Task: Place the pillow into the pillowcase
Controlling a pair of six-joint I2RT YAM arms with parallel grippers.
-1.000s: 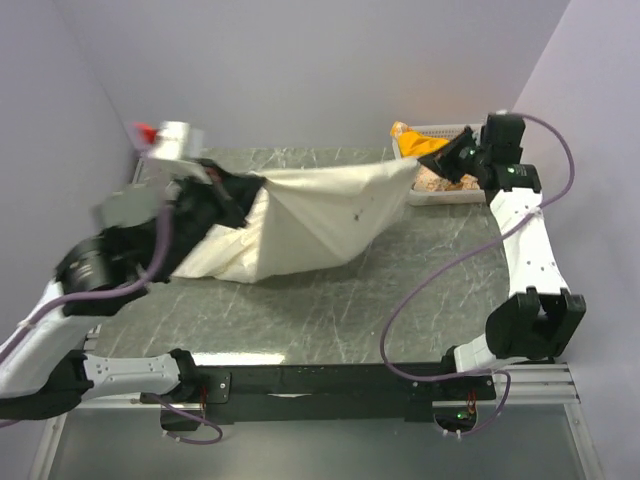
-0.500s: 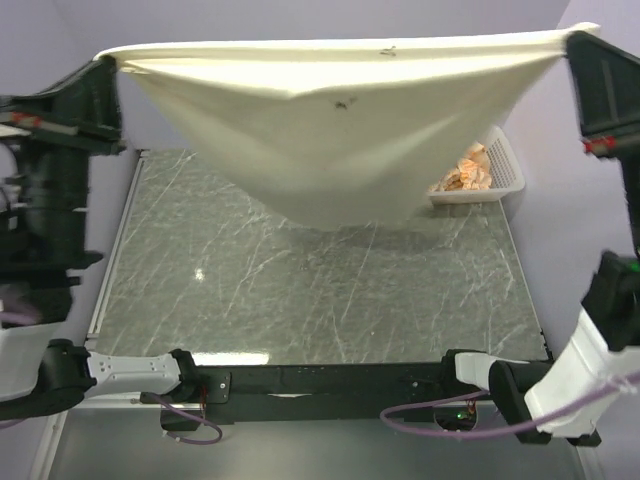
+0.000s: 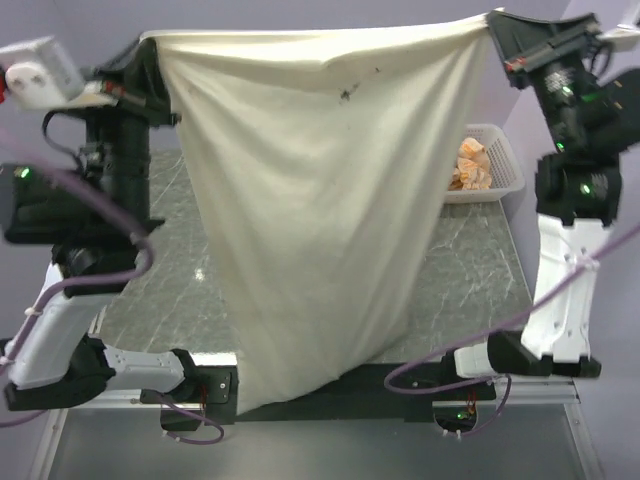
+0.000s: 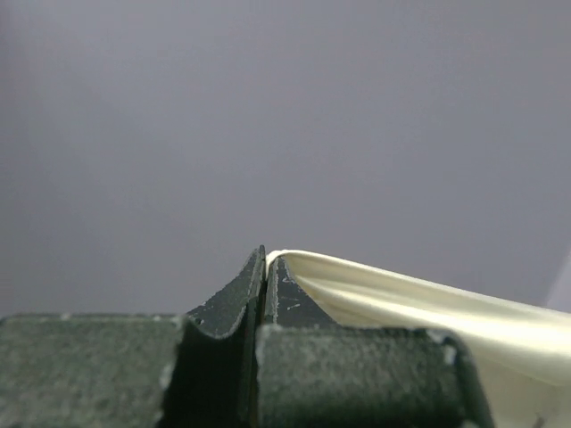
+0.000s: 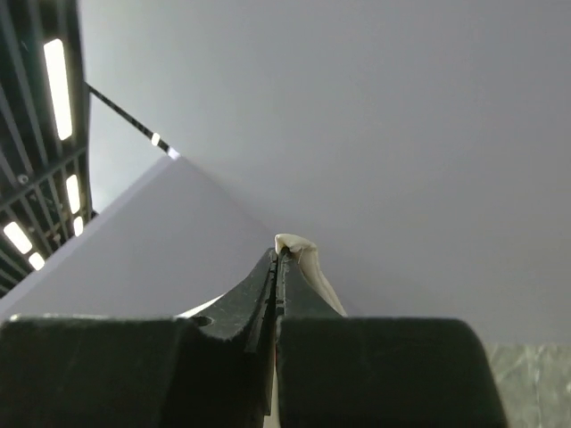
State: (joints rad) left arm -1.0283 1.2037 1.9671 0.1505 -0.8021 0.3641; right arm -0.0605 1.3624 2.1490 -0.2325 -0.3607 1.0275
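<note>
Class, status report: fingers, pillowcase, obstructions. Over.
Left fingers shut on pillowcase corner; right fingers likewise. Pillowcase hangs spread between them. Pillow unseen; basket behind.

A: Look of the pillowcase [image 3: 310,220]?
B: Cream-white, thin, limp, wrinkled. A few small dark specks near the top.
A: Pose?
B: Hanging high like a curtain, pinched at both upper corners, top edge stretched taut, tapering to a loose point at lower left.

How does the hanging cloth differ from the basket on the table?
The pillowcase is limp cream cloth, held in the air by the left gripper and right gripper; the basket is slotted white plastic, resting on the table. The pillowcase looks far larger than the basket. Both are pale.
</note>
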